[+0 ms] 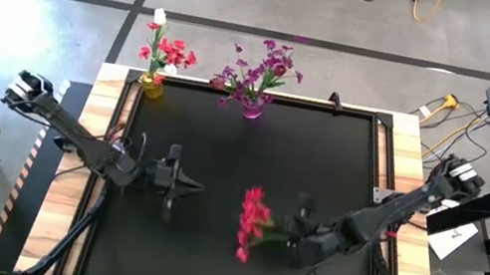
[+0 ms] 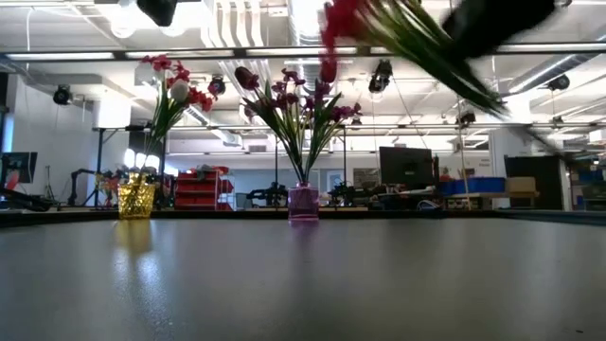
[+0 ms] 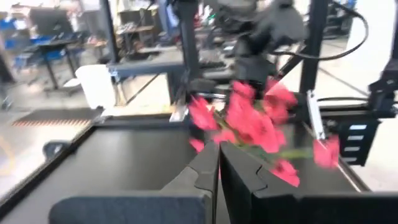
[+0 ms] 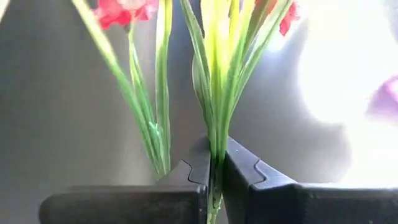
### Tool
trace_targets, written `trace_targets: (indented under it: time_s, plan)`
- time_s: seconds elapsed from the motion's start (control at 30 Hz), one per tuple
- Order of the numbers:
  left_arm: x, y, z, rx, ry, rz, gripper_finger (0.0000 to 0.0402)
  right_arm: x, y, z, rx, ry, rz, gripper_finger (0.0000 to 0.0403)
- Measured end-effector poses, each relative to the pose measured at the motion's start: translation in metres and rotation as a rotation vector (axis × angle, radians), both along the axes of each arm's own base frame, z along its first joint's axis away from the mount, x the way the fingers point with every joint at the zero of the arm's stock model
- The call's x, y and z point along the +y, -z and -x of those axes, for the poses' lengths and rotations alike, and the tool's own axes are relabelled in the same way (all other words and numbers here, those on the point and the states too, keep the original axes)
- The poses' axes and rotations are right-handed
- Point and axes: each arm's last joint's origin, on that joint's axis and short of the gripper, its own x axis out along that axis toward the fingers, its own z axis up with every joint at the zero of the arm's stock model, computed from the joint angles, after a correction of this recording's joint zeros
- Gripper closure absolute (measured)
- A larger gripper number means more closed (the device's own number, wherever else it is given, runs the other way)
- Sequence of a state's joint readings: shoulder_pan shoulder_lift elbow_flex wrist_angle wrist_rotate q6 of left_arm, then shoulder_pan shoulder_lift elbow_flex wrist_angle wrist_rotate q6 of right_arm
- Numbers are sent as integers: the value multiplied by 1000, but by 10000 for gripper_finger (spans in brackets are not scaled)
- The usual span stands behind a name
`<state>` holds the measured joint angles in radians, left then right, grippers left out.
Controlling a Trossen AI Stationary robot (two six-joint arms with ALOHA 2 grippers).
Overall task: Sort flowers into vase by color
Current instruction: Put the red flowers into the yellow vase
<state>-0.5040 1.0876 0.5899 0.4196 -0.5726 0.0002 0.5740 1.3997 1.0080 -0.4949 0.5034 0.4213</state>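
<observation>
A red-pink flower spray (image 1: 252, 222) on green stems is held by my right gripper (image 1: 294, 231), which is shut on it right of the table's middle. In the low view the spray (image 2: 398, 33) is high above the table. My left gripper (image 1: 188, 186) is shut and holds nothing; it sits left of the spray, pointing toward it, and the left wrist view shows the blooms (image 3: 255, 121) just beyond its fingertips (image 3: 219, 167). At the far edge, a yellow vase (image 1: 150, 89) holds red and white flowers and a purple vase (image 1: 252, 109) holds purple flowers. My right gripper (image 4: 214, 165) pinches the spray's bundle of green stems (image 4: 214, 134) between its two fingers, below the leaves and blooms. The fingers come from the table's right, about level, with the stems running on between them. The spray is lifted clear, tilted, blooms toward the table's left.
The black mat (image 1: 222, 154) between the arms and the two vases is open. Wooden table rims (image 1: 405, 146) frame the mat. Cables (image 1: 448, 105) and equipment lie on the floor to the right. The low view shows a workshop beyond the vases (image 2: 303, 201).
</observation>
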Motion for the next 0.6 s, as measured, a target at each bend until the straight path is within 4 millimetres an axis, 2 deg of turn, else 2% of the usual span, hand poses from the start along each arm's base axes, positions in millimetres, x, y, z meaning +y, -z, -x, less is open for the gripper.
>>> trace_targets:
  time_s: [0.07,0.2,0.33,0.43,0.6]
  plan:
    - [9,-1,-4,-9,19,-8,401,-11,-13,-4,-166,32,47,389]
    - [25,24,-9,-36,-10,17,401,-25,-28,-10,-464,19,46,389]
    - [33,54,-12,-122,-22,81,401,-36,-24,-15,-624,-74,2,390]
    - [32,66,-19,-161,-32,97,392,-47,-17,-22,-678,-64,-28,390]
    - [24,80,-46,-132,-36,110,329,-60,-12,-38,-794,-14,-42,390]
